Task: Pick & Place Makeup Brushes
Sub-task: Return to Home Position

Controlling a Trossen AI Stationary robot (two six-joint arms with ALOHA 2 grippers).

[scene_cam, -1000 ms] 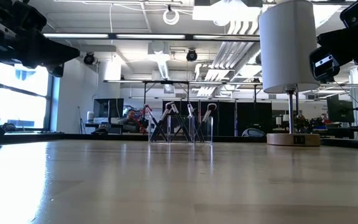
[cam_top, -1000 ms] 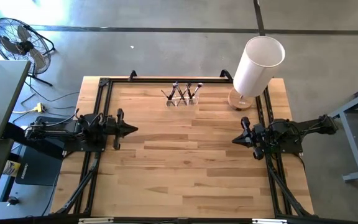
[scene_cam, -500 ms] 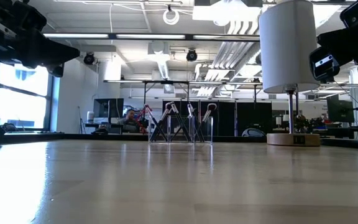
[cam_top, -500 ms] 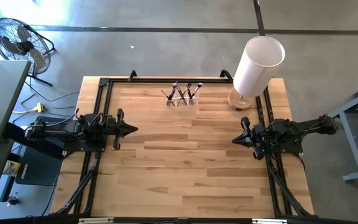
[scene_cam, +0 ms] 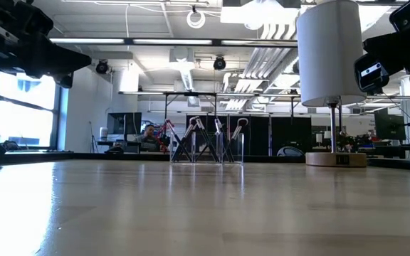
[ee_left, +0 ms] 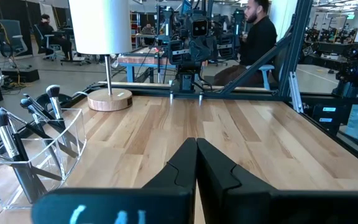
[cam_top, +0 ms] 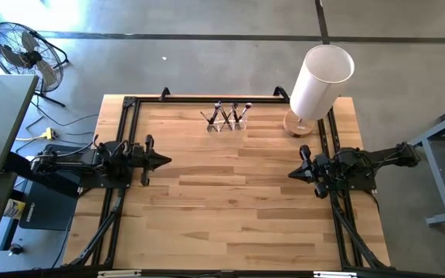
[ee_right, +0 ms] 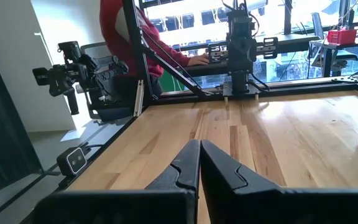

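Left fingers (ee_left: 180, 169) and right fingers (ee_right: 184, 169) pressed together; makeup brushes (cam_top: 221, 114) in holder (ee_left: 67, 134)

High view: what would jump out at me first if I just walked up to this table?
The big white cylinder at the far right corner of the table grabs the eye first. Next come the brushes, fanned out in a clear holder at the middle of the far edge. The left gripper and right gripper rest shut at opposite sides, pointing at each other.
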